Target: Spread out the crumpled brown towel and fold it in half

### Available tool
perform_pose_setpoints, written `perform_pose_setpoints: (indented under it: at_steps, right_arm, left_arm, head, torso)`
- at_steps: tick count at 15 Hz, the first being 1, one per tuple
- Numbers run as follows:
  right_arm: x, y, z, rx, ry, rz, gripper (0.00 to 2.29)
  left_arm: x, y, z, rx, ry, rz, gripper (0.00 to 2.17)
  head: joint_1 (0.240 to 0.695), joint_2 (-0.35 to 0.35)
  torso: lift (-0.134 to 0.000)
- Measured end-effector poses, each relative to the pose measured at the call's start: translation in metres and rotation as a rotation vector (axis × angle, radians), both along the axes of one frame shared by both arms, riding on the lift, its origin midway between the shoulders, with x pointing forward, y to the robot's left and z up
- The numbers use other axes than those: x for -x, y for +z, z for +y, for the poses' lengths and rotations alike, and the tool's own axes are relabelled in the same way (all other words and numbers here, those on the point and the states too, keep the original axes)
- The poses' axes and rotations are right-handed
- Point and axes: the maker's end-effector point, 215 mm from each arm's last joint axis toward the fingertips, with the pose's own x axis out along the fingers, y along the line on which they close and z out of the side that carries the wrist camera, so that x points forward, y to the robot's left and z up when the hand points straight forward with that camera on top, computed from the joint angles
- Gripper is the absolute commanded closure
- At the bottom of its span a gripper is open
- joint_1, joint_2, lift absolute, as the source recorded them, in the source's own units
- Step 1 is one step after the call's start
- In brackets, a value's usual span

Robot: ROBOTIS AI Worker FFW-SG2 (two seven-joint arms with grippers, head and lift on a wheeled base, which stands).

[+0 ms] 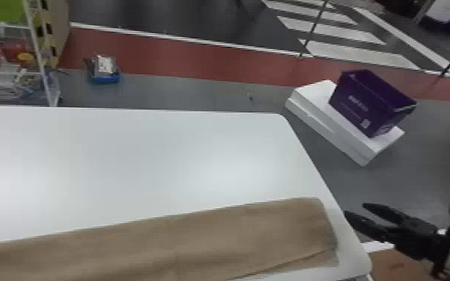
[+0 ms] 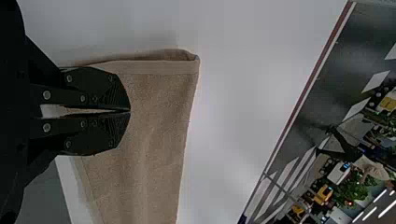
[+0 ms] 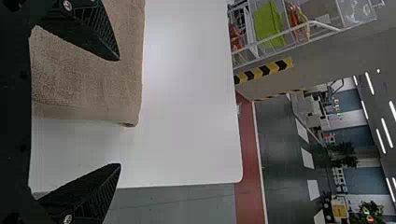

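Left claw (image 2: 130, 111) has its black fingers closed together over the brown, finely rough towel (image 1: 183, 239), which lies as a long band on the smooth white bench (image 1: 160, 157); right claw (image 1: 354, 209) is open near the rounded corner.

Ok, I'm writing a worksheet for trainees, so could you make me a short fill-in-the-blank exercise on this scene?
The brown towel lies on a table whose top is coloured ____.
The left gripper is shut, while the right gripper is ____.
The box resting on top of the white box is coloured ____.

Missing words: white; open; purple.
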Motion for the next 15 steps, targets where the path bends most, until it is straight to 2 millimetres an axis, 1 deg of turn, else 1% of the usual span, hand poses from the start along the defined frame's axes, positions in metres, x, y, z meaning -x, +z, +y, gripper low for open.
perform_pose_setpoints:
  at_steps: [1,3,6,10,15]
  right_arm:
    - [0.000,-0.001,-0.001,0.000,-0.001,-0.001,0.07]
    - [0.000,-0.002,-0.002,0.002,-0.001,-0.002,0.07]
    - [-0.001,-0.004,-0.002,0.005,0.004,-0.003,0.08]
    - [-0.004,-0.003,0.000,0.006,0.010,-0.011,0.08]
    - [-0.007,0.001,0.001,0.007,0.012,-0.021,0.08]
  left_arm:
    - [0.002,-0.003,-0.004,0.004,-0.004,0.011,2.05]
    - [0.007,-0.009,-0.011,0.016,-0.007,0.047,2.05]
    - [0.012,-0.015,-0.015,0.017,-0.006,0.081,2.05]
    - [0.010,-0.025,-0.005,-0.052,0.018,0.106,2.05]
    - [0.003,-0.034,0.010,-0.124,0.047,0.123,2.05]
  head:
    - [0.695,-0.349]
    - [0.695,-0.350]
    - [0.695,-0.350]
    - [0.695,-0.350]
    - [0.695,-0.321]
  torso:
    - [-0.123]
    - [-0.123]
    - [-0.123]
    - [-0.123]
    - [-0.123]
